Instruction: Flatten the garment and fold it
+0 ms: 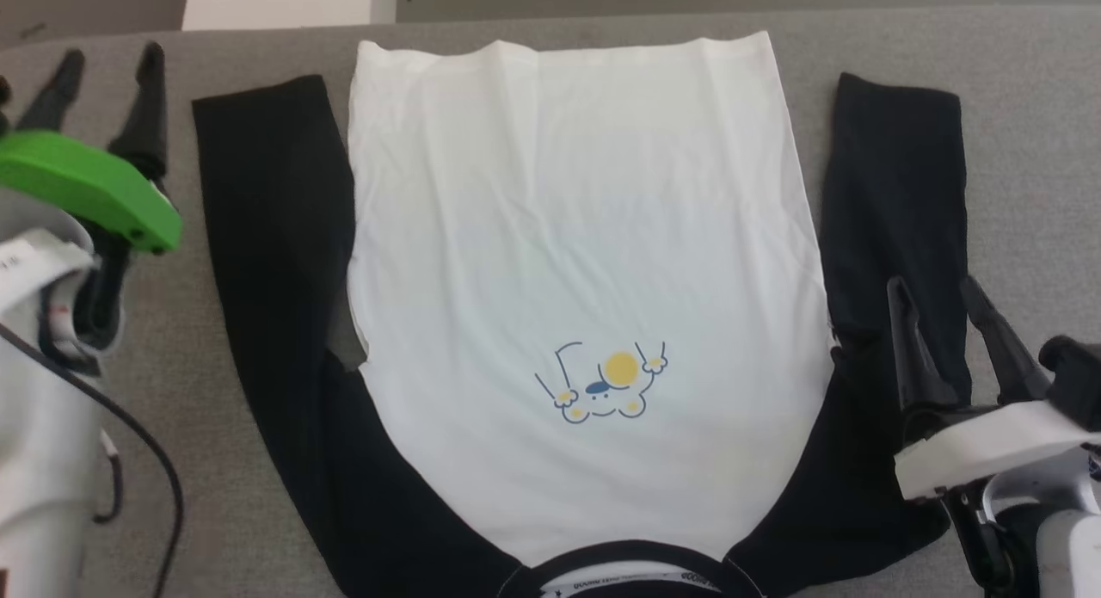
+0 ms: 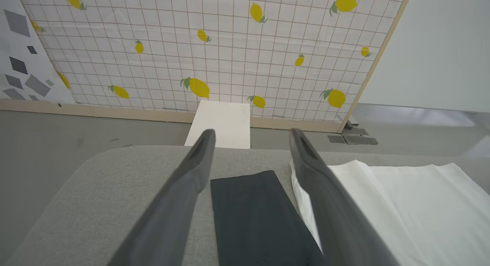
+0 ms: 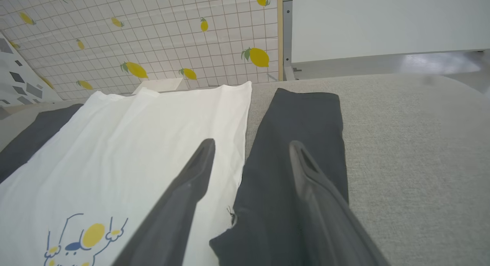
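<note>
1. The garment [image 1: 568, 237] is laid flat, front up, on the grey table [image 1: 1032, 107], neckband [image 1: 628, 551] nearest the robot, hem [image 1: 559, 52] farthest. Both black sleeves are laid alongside the white body.
2. The left pincer [image 1: 110, 58] is spread and empty, held above bare table just outside the left sleeve [image 1: 275, 237]. The right pincer [image 1: 933, 286] is spread and empty over the right sleeve [image 1: 894, 194].
3. Flattening is judged nearly done; only faint creases are noted near the hem. Folding is judged next.
4. For a clean fold, each sleeve is best pinched at its outer edge, lifted low and laid across the body without dragging the white panel.
5. The whole outline and the chest print [image 1: 606, 383] are given by the head view.
6. The left cuff [image 2: 249, 204], framed between the fingers, and a lemon-patterned panel [image 2: 229, 48] beyond the table are shown by the left wrist view.
7. The narrow gap between the right sleeve and the body is shown best by the right wrist view.
</note>
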Robot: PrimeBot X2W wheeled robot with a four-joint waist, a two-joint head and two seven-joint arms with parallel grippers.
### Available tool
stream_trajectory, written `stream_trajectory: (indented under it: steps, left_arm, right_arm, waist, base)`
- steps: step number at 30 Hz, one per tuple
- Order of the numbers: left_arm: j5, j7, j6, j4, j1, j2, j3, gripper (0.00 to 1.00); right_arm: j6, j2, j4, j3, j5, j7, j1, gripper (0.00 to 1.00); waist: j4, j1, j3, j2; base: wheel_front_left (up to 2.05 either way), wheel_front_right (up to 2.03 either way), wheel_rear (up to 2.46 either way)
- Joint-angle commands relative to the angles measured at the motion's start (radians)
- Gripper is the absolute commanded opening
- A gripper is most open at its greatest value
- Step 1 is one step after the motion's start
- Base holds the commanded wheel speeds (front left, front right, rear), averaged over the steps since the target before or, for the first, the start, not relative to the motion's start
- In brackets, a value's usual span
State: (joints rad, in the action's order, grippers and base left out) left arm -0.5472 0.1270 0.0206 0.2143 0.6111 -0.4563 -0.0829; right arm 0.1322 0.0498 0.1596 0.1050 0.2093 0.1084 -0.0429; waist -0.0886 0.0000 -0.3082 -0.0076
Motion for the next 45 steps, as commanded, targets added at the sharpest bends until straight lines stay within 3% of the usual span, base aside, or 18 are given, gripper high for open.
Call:
stream_trajectory:
  steps: [1,8,14,19,28,31,32,33,38,45]
  left_arm:
    - [0.012,0.019,0.010,0.026,0.050,-0.024,-0.004,1.00]
    - [0.012,0.175,0.001,0.131,0.228,-0.097,-0.004,1.00]
    - [-0.001,0.343,-0.035,0.188,0.289,-0.151,-0.002,1.00]
    - [-0.016,0.470,-0.106,0.211,0.290,-0.177,0.016,1.00]
    - [-0.005,0.574,-0.211,0.207,0.256,-0.215,0.036,1.00]
    - [-0.016,0.651,-0.241,0.205,0.231,-0.217,0.033,1.00]
    - [-0.027,0.686,-0.248,0.200,0.220,-0.214,0.031,0.42]
    - [-0.034,0.711,-0.253,0.192,0.212,-0.213,0.030,0.00]
    - [-0.052,0.729,-0.257,0.128,0.181,-0.211,0.035,0.00]
    - [-0.042,0.568,-0.212,0.064,0.145,-0.211,0.056,0.00]
  right_arm:
    - [-0.002,0.000,0.004,-0.010,0.001,-0.016,-0.027,1.00]
    - [-0.002,0.000,-0.003,-0.036,0.019,-0.062,-0.088,1.00]
    - [-0.002,0.000,-0.009,-0.045,0.029,-0.088,-0.115,1.00]
    - [-0.002,0.000,-0.017,-0.052,0.042,-0.104,-0.123,1.00]
    - [-0.002,0.000,0.006,-0.060,0.037,-0.133,-0.135,1.00]
    - [-0.002,0.000,0.015,-0.061,0.037,-0.137,-0.135,1.00]
    - [-0.002,0.000,0.018,-0.062,0.037,-0.138,-0.135,1.00]
    - [-0.002,0.000,0.019,-0.062,0.038,-0.138,-0.135,1.00]
    - [-0.002,0.000,0.018,-0.061,0.034,-0.137,-0.135,1.00]
    - [-0.002,0.000,0.020,-0.052,-0.003,-0.140,-0.122,1.00]
  waist:
    - [-0.061,0.0000,-0.111,0.0074]
    - [-0.113,0.0000,-0.222,0.0074]
    - [-0.151,0.0000,-0.278,0.0074]
    - [-0.172,0.0000,-0.304,0.0074]
    - [-0.193,0.0000,-0.337,0.0074]
    - [-0.194,0.0000,-0.340,0.0074]
    - [-0.194,0.0000,-0.340,0.0074]
    - [-0.193,0.0000,-0.339,0.0074]
    - [-0.187,0.0000,-0.320,0.0074]
    - [-0.160,0.0000,-0.226,0.0074]
  base:
    - [0.00,0.00,0.00]
    - [0.00,0.00,0.00]
    - [0.00,0.00,0.00]
    - [0.00,0.00,0.00]
    - [0.00,0.00,0.00]
    - [0.00,0.00,0.00]
    - [0.00,0.00,0.00]
    - [0.00,0.00,0.00]
    - [0.00,0.00,0.00]
    - [0.00,0.00,0.00]
